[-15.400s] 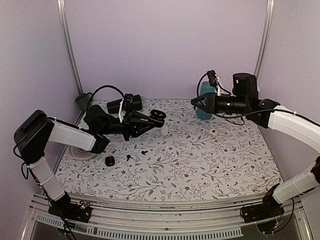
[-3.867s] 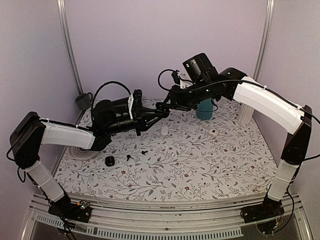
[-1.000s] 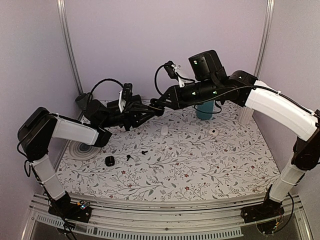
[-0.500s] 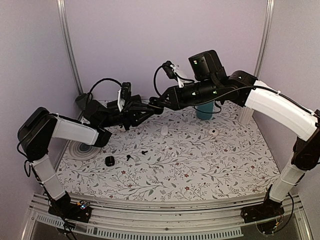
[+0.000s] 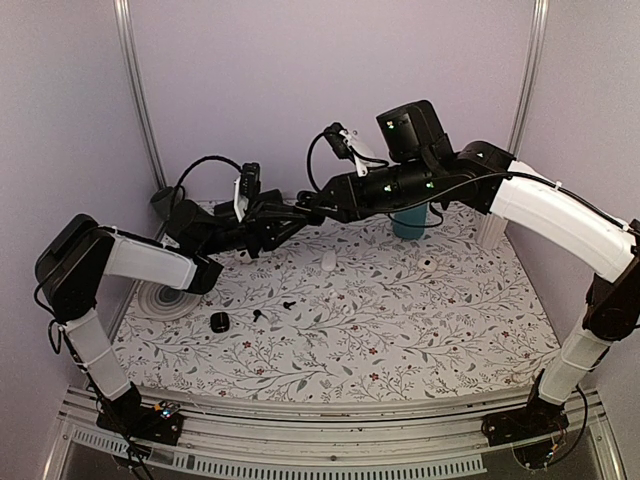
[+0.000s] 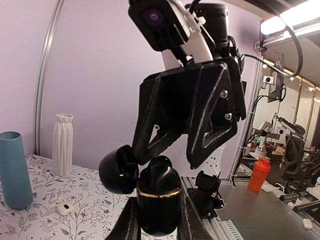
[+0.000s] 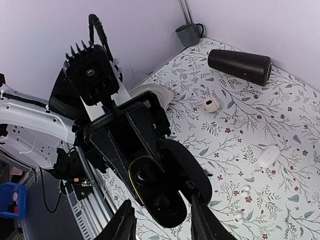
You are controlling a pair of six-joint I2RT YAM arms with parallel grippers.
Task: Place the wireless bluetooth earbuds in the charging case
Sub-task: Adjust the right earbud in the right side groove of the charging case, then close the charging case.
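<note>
My left gripper [image 6: 158, 220] is shut on the black charging case [image 6: 159, 207], which has a gold rim; its lid [image 6: 118, 172] hangs open to the left. A black earbud [image 6: 159, 172] sits in the top of the case. My right gripper [image 6: 182, 150] hangs just above with its fingers apart on either side of the bud, holding nothing. From the right wrist, the case [image 7: 150, 187] lies below the right gripper [image 7: 162, 222]. In the top view both grippers meet in mid-air, left gripper [image 5: 288, 216] against right gripper [image 5: 318, 206]. Another black earbud [image 5: 288, 303] and white earbuds [image 7: 245, 190] lie on the table.
On the flowered table are a white case [image 5: 328, 261], an open white case [image 5: 428, 265], a black cap [image 5: 219, 321] and a white disc [image 5: 160, 298]. At the back stand a teal vase [image 5: 408, 222], a white ribbed vase [image 5: 490, 230], a grey cup [image 5: 165, 200] and a black cylinder [image 7: 240, 65].
My right gripper's fingers have parted, leaving the black earbud in the case. Both arms have stayed almost where they were.
</note>
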